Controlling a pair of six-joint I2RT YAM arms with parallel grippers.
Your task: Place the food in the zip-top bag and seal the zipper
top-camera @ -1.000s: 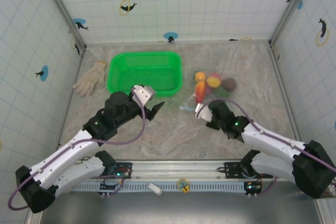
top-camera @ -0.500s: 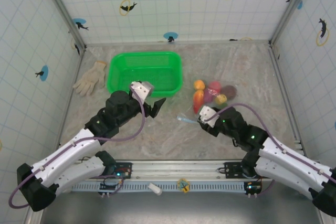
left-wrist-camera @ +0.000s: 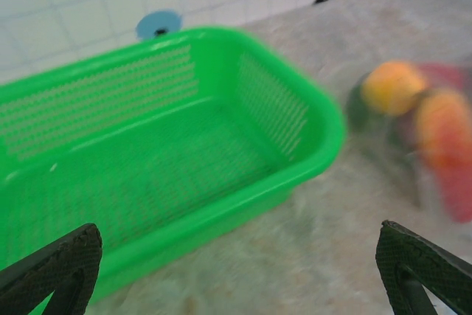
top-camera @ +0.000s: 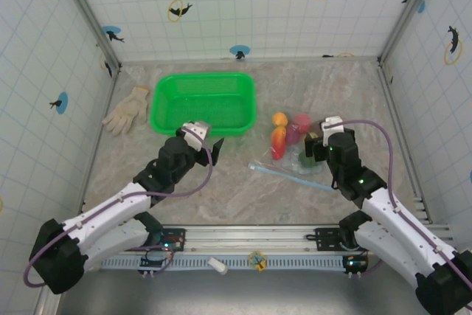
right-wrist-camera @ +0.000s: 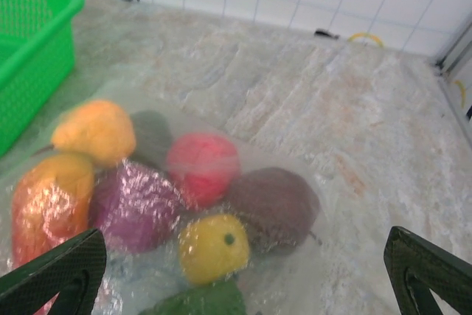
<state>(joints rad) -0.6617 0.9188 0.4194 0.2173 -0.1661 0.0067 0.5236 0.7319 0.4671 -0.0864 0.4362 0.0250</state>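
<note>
The zip-top bag (top-camera: 299, 154) lies flat on the table right of centre, and the food (top-camera: 289, 131) is bunched at its far end. Through the clear plastic I see an orange piece (right-wrist-camera: 94, 132), a magenta one (right-wrist-camera: 136, 204), a red one (right-wrist-camera: 203, 167), a maroon one (right-wrist-camera: 273, 208), a yellow one (right-wrist-camera: 214, 247) and a green one (right-wrist-camera: 199, 300). The light-blue zipper (top-camera: 291, 176) lies loose and slanted across the table on the near side. My right gripper (top-camera: 322, 145) (right-wrist-camera: 236, 285) stands open just over the bag's right side, holding nothing. My left gripper (top-camera: 206, 145) (left-wrist-camera: 236, 278) is open and empty, near the basket's front corner.
A green plastic basket (top-camera: 203, 77) (left-wrist-camera: 221, 212) stands at the back left, with a white glove (top-camera: 127, 108) to its left. Tiled walls close in three sides. Bare table stretches between the two arms along the near edge.
My right gripper opened, let go of the zipper end and swung right and away toward the food. The zipper dropped flat onto the table. My left arm came down slightly.
</note>
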